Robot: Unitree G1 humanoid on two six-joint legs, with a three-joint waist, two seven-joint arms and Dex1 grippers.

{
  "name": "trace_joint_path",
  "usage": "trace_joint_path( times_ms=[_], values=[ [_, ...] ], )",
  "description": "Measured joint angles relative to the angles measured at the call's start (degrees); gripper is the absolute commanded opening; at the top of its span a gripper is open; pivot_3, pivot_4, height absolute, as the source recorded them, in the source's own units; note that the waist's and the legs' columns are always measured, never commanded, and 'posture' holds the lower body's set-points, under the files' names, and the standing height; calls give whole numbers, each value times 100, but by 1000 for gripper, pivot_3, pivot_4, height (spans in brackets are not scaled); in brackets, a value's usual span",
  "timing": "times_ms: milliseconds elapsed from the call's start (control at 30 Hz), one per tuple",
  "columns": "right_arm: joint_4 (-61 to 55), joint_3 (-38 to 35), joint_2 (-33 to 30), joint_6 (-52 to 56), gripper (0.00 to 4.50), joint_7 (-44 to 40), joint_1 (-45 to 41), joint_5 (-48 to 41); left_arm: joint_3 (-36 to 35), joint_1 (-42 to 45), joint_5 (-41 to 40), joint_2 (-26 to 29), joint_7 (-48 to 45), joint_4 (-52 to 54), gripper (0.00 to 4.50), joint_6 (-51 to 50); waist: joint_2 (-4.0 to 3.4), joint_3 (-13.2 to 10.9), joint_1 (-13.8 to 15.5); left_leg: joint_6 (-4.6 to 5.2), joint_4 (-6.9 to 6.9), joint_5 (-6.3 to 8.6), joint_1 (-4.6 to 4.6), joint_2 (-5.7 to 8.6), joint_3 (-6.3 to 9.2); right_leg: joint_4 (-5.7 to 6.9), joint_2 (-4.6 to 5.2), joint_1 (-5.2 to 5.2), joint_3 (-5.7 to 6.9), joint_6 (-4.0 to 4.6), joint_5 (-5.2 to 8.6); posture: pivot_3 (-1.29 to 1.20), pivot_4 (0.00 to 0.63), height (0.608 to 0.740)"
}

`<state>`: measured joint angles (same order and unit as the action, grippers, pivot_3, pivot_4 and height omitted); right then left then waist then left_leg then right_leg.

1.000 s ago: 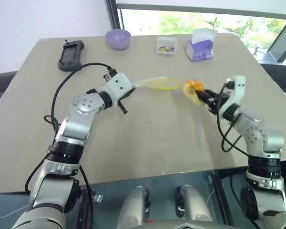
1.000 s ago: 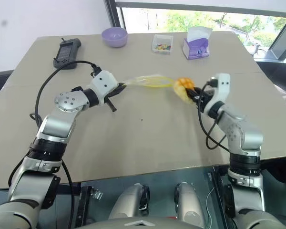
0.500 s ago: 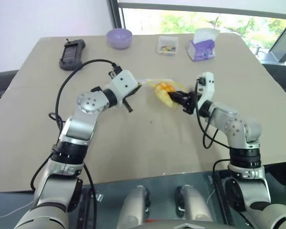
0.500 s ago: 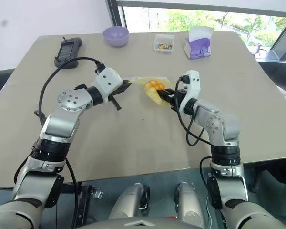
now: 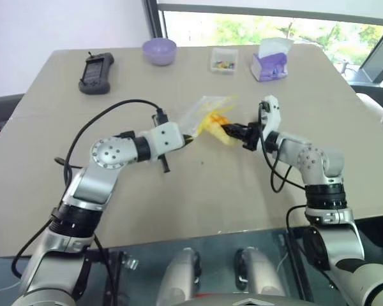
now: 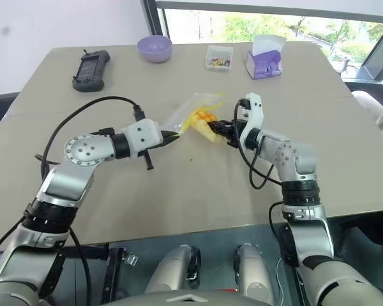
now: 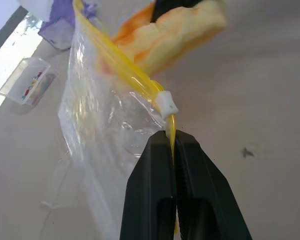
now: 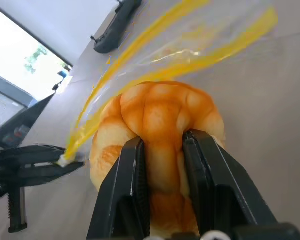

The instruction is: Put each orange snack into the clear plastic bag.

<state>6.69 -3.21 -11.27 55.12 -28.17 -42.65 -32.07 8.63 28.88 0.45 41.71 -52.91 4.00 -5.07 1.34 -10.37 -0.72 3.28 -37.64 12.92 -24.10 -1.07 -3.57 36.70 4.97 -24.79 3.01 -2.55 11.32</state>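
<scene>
Left gripper point(image 5: 190, 136): centre of the left eye view, fingers pressed together on the yellow zipper strip at one corner of the clear plastic bag point(image 5: 203, 111), just below the white slider.
Right gripper point(image 5: 233, 129): just right of centre, pointing toward picture left; its two black fingers pinch the orange snack point(image 5: 217, 123) from both sides.
Orange snack: lifted off the table point(image 5: 179, 191) at frame centre, its grid top turned toward picture left and pushed against the bag's yellow zipper lips; how far inside it sits I cannot tell.
Clear plastic bag: long axis runs from the pinched corner at centre up and right toward the far edge; the mouth faces the snack, the crinkled body trails away behind it.
Near room: wide bare tabletop between the arms and the near edge.
Side room: open surface at both left and right of the grippers.
Far edge: black handset point(image 5: 95, 72) at upper left, purple bowl point(image 5: 159, 51), small clear box point(image 5: 222, 61) and purple tissue pack point(image 5: 270, 62) in a row, well apart from the bag.
</scene>
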Motion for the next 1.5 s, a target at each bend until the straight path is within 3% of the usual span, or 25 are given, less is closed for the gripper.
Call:
trace_joint_path(
  times_ms=[267,500,767,1233,1500],
  values=[
    [33,985,-570,-805,1119,-639,17,762,3,-48,-53,45,-176,-35,0,98,0,0,4,2,-1,1,-16,2,2,-4,0,-10,3,-1,0,0,150,740],
    [-928,606,-1122,-804,1119,-1213,537,352,-243,5,-68,-15,133,-216,0,-237,0,0,10,2,-2,1,-30,1,8,-8,-1,-17,11,-2,0,0,150,740],
    [-1190,141,-857,-564,1119,-728,673,9,-232,7,-176,-107,15,-241,0,-201,0,0,3,2,-14,1,-30,-2,8,1,-2,-18,11,-2,-1,0,150,740],
    [-1167,716,-844,-669,1119,-518,818,536,-178,207,-299,-332,-65,-241,0,-262,0,0,7,12,-59,7,-66,-2,12,12,-2,-35,15,-4,-2,0,150,740],
    [-968,635,-664,-576,1119,-478,821,462,-179,246,-287,-407,122,-226,0,-417,0,0,9,12,-61,7,-66,-2,12,13,-3,-34,15,-4,-2,0,150,740]
  ],
)
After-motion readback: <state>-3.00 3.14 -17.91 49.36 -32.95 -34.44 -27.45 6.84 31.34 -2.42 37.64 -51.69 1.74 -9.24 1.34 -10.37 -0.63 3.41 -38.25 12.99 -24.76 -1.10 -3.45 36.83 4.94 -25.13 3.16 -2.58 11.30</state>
